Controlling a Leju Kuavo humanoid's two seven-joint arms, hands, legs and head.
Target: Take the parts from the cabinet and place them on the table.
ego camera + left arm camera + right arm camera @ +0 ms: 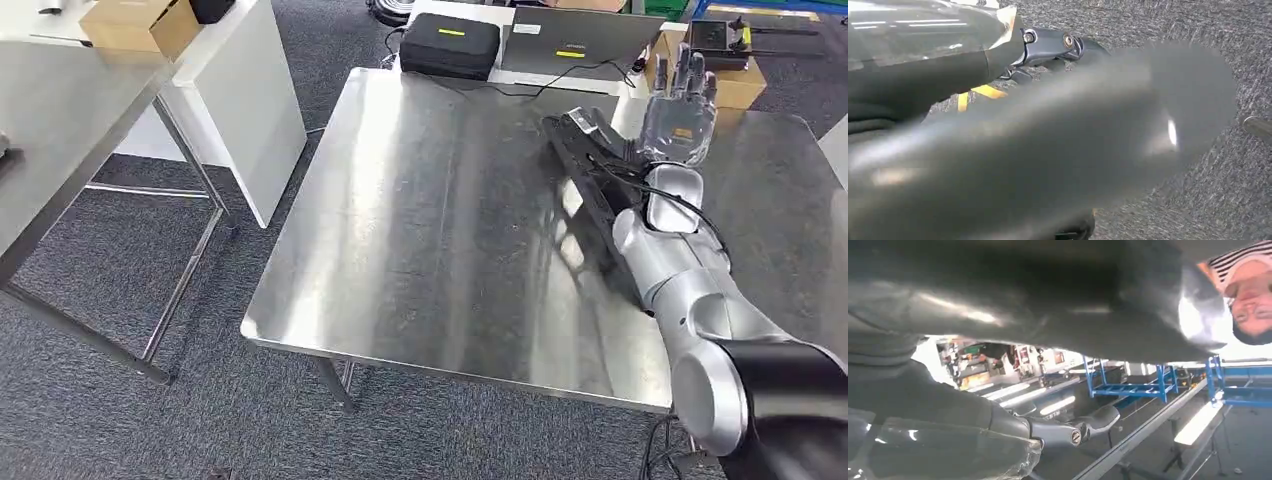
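Observation:
A long black part [583,190] lies flat on the steel table [430,220], toward its right side. My right hand [680,105] is raised above the part's far end, fingers spread and pointing up, with nothing in it. My right forearm crosses over the part's near end. In the right wrist view a dark finger [1073,430] of that hand stretches out straight, again with nothing in it. My left hand [1048,145] hangs over grey carpet, its thick thumb blurred across the left wrist view and a dark finger [1050,42] straight; it holds nothing.
A black case [450,45], a grey laptop [580,40] and a cardboard box [738,85] sit past the table's far edge. A second steel table [60,130] and a white cabinet [245,110] stand to the left. A person [1248,295] is close by.

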